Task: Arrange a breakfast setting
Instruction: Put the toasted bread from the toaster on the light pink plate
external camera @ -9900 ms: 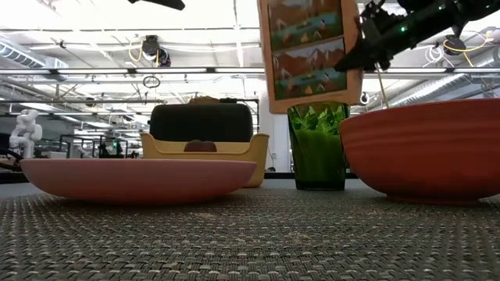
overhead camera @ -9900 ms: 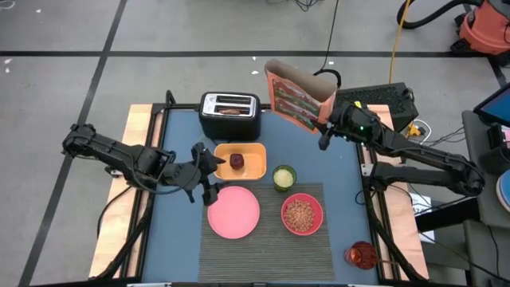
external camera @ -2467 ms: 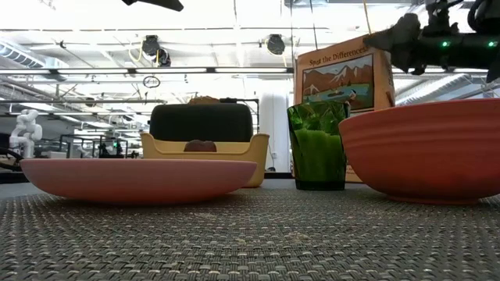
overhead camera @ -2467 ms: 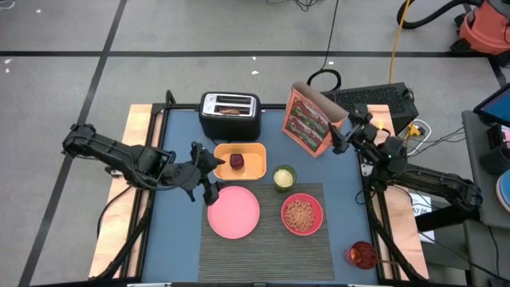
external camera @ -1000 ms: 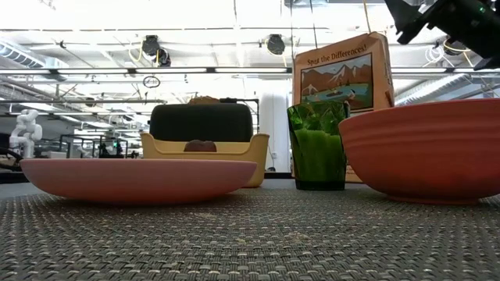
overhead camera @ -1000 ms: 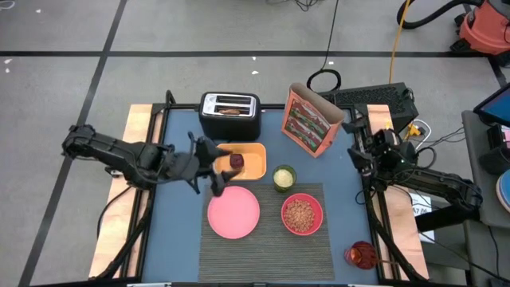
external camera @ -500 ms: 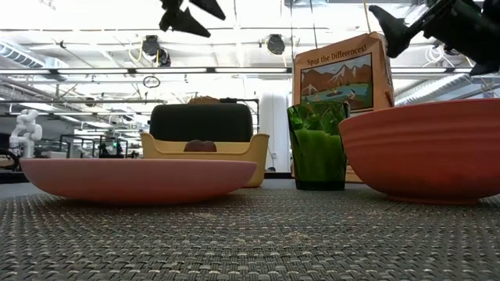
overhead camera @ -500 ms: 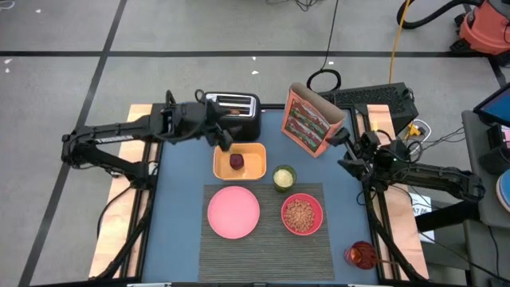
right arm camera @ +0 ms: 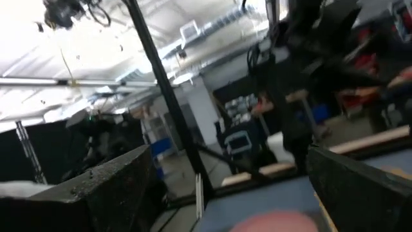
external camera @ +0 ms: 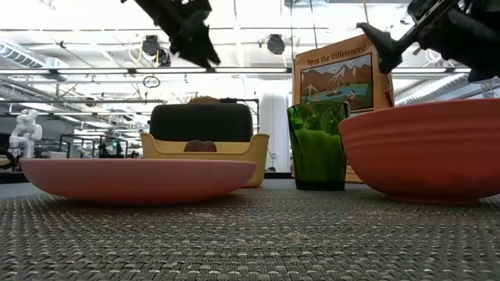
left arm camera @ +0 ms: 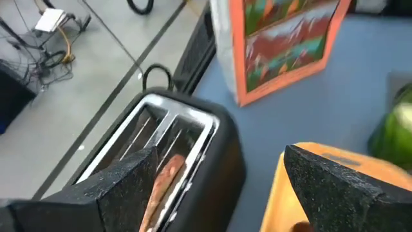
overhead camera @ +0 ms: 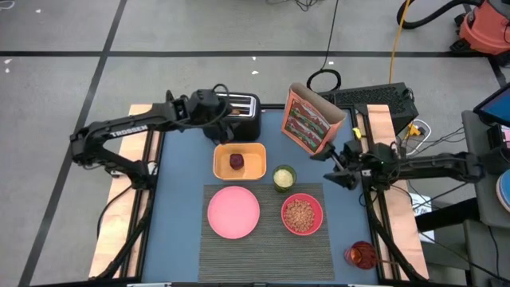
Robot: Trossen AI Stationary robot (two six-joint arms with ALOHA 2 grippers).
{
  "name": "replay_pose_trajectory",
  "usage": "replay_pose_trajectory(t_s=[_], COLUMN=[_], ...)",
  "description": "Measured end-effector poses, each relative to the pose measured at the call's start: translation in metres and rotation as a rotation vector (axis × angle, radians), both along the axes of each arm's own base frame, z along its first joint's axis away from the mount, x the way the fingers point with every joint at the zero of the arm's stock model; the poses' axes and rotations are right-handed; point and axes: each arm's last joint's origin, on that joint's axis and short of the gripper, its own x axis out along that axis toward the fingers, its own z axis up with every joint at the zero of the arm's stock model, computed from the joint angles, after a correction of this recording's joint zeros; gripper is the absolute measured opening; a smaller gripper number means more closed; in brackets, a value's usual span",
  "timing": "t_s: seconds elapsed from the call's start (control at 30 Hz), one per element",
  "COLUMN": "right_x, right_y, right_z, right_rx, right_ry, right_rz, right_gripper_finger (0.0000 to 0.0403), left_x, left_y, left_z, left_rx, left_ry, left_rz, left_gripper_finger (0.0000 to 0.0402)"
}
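Note:
The brown toast slice (left arm camera: 165, 184) stands in a slot of the black toaster (overhead camera: 232, 115) at the table's far side. My left gripper (overhead camera: 225, 119) hovers open just above the toaster (left arm camera: 193, 148), touching nothing. The dark grey placemat (overhead camera: 267, 239) carries the pink plate (overhead camera: 233, 212) and the pink bowl (overhead camera: 302, 214) filled with cereal. The dark-red fruit (overhead camera: 237, 161) lies in a yellow tray (overhead camera: 253, 163). The orange-red cereal box (overhead camera: 309, 119) stands upright at the far right. My right gripper (overhead camera: 331, 169) hangs open beside the bowl's far right, holding nothing.
A green cup (overhead camera: 284, 177) stands between the tray and the bowl. A red container (overhead camera: 360, 255) sits at the table's near right corner. A keyboard (overhead camera: 374, 97) lies beyond the far right edge. Bare blue table shows left of the tray.
My left gripper has swung from beside the plate toward the far edge, ending over the toaster. My right gripper has moved toward the table's near side, away from the cereal box, and turned level. Nothing on the table has moved except the cereal box, which my right gripper has set down.

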Motion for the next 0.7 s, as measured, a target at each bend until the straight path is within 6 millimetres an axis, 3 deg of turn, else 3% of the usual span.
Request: replay_pose_trajectory(t_s=[0.37,0.7], right_x=[0.014,0.016], right_y=[0.012,0.02], right_z=[-0.016,-0.019], right_rx=[0.043,0.044], right_ry=[0.128,0.146], right_rz=[0.022,0.041], right_gripper_finger=[0.04,0.04], left_x=[-0.01,-0.02], left_y=[0.028,0.044], left_z=[-0.011,-0.013], left_rx=[-0.002,-0.021], left_ry=[0.089,0.114], left_rz=[0.047,0.077], left_gripper_finger=[0.034,0.026])
